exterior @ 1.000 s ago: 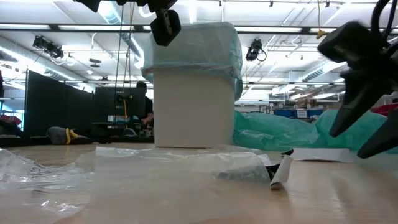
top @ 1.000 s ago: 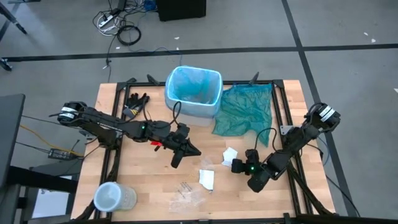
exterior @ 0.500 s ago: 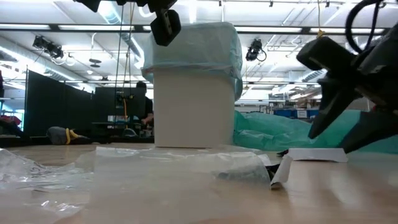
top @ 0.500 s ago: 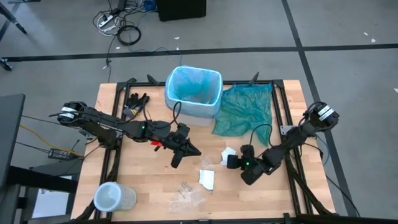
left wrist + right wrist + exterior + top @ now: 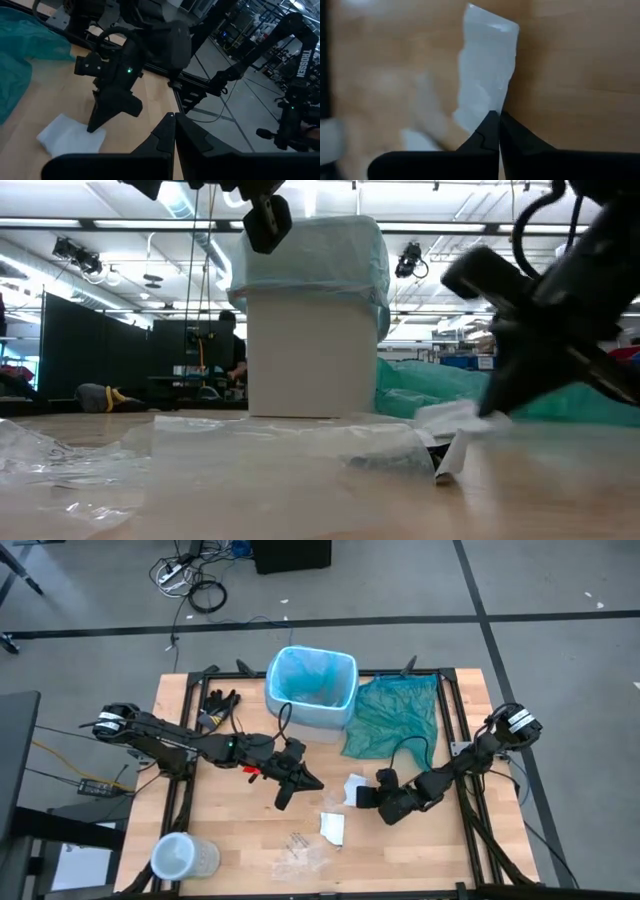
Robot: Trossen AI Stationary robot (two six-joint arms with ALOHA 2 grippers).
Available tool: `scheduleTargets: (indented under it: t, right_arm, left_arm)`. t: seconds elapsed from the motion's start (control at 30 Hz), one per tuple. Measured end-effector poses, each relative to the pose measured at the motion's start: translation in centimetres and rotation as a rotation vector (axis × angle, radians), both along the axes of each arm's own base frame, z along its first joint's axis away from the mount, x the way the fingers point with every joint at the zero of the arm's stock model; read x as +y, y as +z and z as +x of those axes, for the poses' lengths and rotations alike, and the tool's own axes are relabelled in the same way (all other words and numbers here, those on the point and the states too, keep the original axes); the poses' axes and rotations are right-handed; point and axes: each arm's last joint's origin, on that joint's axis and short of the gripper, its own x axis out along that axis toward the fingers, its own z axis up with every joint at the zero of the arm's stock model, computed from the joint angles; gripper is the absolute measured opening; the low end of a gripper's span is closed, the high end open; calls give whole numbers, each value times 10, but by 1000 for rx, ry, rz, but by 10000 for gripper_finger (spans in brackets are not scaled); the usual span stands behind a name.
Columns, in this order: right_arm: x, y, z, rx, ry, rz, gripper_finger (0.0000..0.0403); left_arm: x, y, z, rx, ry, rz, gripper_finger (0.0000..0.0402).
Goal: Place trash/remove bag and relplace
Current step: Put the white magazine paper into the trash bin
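**A:** What crowds the table?

**B:** A white bin (image 5: 312, 690) lined with the light blue bag (image 5: 310, 678) stands at the far edge. A teal-green plastic bag (image 5: 392, 715) lies beside it, black gloves (image 5: 218, 703) on its other side, and an open whitish tub (image 5: 178, 858) at the near left corner. Trash is scattered mid-table: a white paper piece (image 5: 332, 827) and clear plastic bits (image 5: 300, 850).

**A:** And the arms?

**B:** The right gripper (image 5: 368, 796) is low at the table, fingers closed on a crumpled white tissue (image 5: 354, 788). The left gripper (image 5: 296, 783) hangs mid-table, fingers together and empty, just short of the paper.

**A:** What does one camera catch that another misses?

**B:** From table height, clear plastic sheeting (image 5: 90, 460) fills the foreground and the tissue (image 5: 450, 415) shows lifted at the right gripper's tip; a person (image 5: 232, 350) stands in the room behind. The right wrist view shows the tissue (image 5: 485, 75) pinched at the closed fingertips (image 5: 496, 131) over bare wood.

**A:** Any writing?

**B:** "TROSSEN" runs down an arm (image 5: 306, 55) in the left wrist view.
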Motion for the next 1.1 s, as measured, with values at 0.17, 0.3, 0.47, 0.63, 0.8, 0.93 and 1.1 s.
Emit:
scheduleTargets:
  t: [0.17, 0.3, 0.47, 0.63, 0.8, 0.93, 1.1]
  right_arm:
    - [4, 33, 15, -139, 23, -67, 0]
    - [4, 73, 25, -216, 64, -170, 0]
    - [-7, 141, 34, -260, 125, -349, 0]
    - [-36, 200, 34, -192, 141, -541, 0]
    - [-74, 251, 43, -214, 161, -697, 0]
    - [-103, 282, 51, -250, 191, -784, 0]
    - [-140, 293, 52, -172, 147, -893, 0]
  left_arm:
    - [0, 2, 0, -11, -38, -19, 21]
    - [-1, 7, -1, -37, -71, -70, 21]
    - [6, 32, -14, -142, -82, -92, 21]
    - [27, 66, -45, -242, -25, -85, 21]
    - [45, 93, -83, -323, 78, -34, 21]
    - [53, 104, -108, -338, 178, -7, 21]
    - [55, 104, -121, -301, 242, 7, 21]
